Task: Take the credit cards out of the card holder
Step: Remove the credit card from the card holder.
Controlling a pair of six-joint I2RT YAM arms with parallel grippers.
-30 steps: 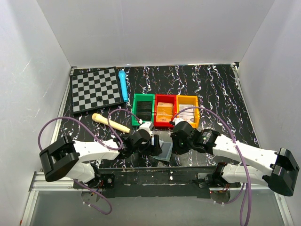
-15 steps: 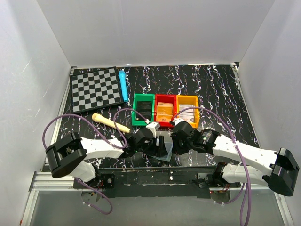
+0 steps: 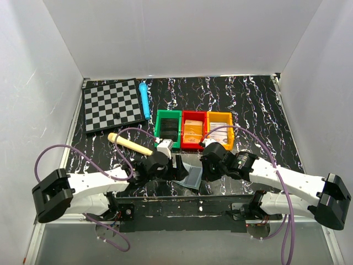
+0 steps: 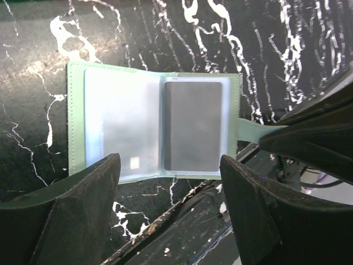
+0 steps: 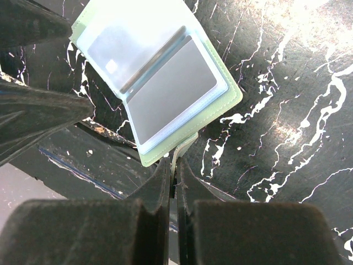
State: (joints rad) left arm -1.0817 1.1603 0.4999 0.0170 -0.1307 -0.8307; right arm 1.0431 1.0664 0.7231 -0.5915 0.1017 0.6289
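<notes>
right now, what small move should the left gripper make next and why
Probably lower the left gripper onto the grey card and pinch its edge. The card holder is open above the table, the right gripper is shut on its side tab, holding it up, and the left jaws stand open over its near edge.

I count one card holder (image 4: 151,127), with two clear panels inside. One grey card (image 4: 193,126) shows in them; whether the other panel holds any, I cannot tell. On the desk (image 3: 253,110) there are three plastic bins: one green bin (image 3: 158,130), one red bin (image 3: 192,114) and one orange bin (image 3: 219,114). There is also one chessboard (image 3: 112,105), one blue pen-like stick (image 3: 144,99) and one wooden stick (image 3: 129,144). My tools number two: the left tool (image 4: 168,215) and the right tool (image 5: 174,176), with two fingers each.
</notes>
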